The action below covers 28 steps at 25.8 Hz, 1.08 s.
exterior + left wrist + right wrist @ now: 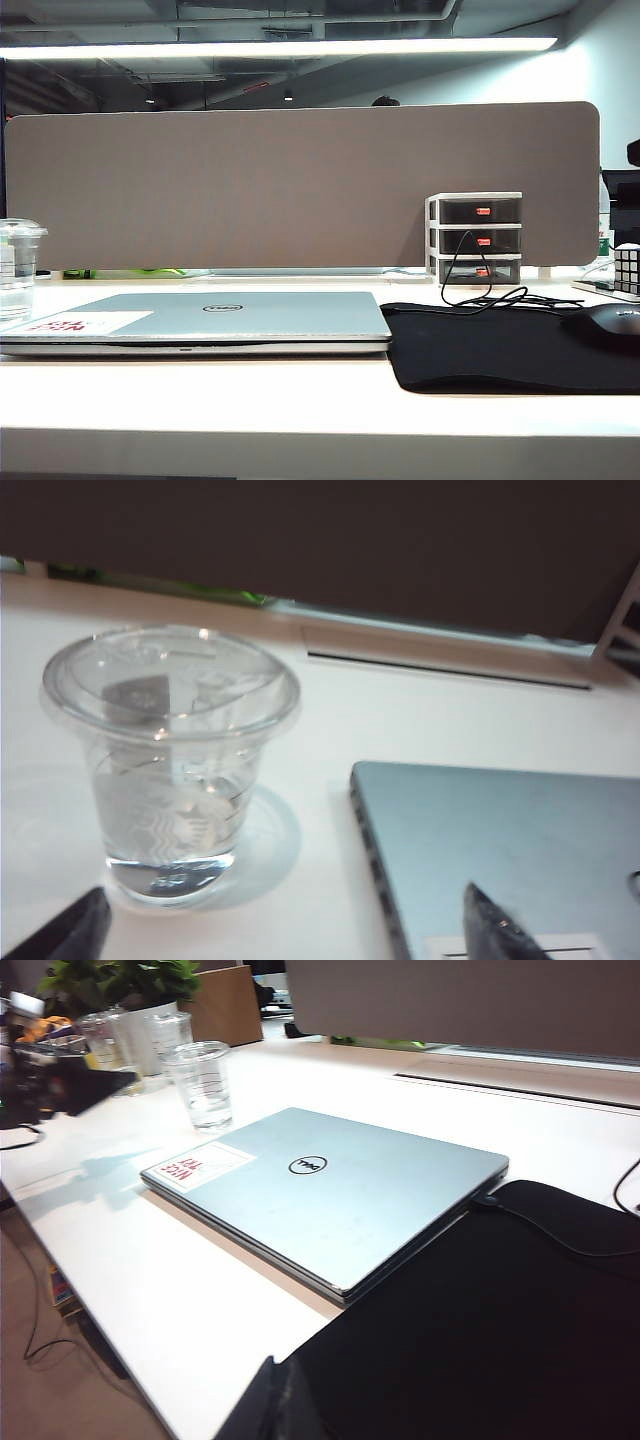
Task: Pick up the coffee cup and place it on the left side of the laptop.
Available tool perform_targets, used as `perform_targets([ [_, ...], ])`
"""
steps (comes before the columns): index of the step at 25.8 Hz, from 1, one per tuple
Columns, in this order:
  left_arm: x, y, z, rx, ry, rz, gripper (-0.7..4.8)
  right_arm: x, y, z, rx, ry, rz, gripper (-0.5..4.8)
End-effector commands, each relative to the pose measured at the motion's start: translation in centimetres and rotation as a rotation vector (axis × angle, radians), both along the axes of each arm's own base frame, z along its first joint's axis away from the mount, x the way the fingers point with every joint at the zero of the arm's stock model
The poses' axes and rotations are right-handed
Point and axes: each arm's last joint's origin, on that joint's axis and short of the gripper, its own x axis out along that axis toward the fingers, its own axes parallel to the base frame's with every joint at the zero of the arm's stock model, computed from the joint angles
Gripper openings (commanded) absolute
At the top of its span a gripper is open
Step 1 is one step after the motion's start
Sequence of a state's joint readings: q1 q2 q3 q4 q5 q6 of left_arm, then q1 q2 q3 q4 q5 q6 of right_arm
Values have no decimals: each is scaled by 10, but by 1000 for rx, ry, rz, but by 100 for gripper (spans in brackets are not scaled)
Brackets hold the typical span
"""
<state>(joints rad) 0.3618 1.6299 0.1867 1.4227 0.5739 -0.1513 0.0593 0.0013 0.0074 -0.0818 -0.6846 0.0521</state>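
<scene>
In the left wrist view the left gripper (285,930) is showing only its two dark fingertips (492,926), and they are standing wide apart with nothing between them but the white table (320,720). The coffee cup (170,770) is standing upright just ahead of these tips, nearer to one of them, and no finger is touching it; its clear lid is on and faint dark lines are printed on its wall. Beside the cup, a little apart from it, a corner of the laptop (500,850) is lying flat under the other fingertip. In the exterior view the coffee cup (18,268) is sitting at the far left edge, just beside and behind the left end of the closed silver laptop (200,320), which is carrying a round logo and a white sticker with red print. To the right of the laptop a black mouse mat (480,350) is lying with a dark mouse (610,322) on it, and a small drawer unit (476,238) is standing behind. The right gripper (280,1405) is appearing only as a dark blurred shape near the mat, and its fingers are shut on nothing.
</scene>
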Motion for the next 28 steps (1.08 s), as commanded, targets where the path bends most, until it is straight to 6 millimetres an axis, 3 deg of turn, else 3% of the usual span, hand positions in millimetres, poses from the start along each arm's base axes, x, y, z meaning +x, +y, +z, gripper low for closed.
perform_targets([
  [1,-17,-6,12,8,-71,-1,479,0,0,-1,1,1,7,-1],
  [3,-29,-11,19,10,-110,-2,479,0,0,-1,4,3,15,-1],
  [6,-51,-19,27,-38,-164,-12,430,0,0,-1,3,1,2,-1],
  [10,-59,-23,44,-65,-251,-54,427,1,0,-1,1,-3,-17,-1],
  [14,-69,-29,61,-88,-333,-153,184,2,-2,1,-1,-22,-83,-1],
  [21,-79,-34,70,-87,-351,-218,-4,5,-6,3,-7,-47,-246,-1],
  [28,-88,-37,73,-102,-332,-211,-5,6,-9,3,-15,-50,-354,-1],
])
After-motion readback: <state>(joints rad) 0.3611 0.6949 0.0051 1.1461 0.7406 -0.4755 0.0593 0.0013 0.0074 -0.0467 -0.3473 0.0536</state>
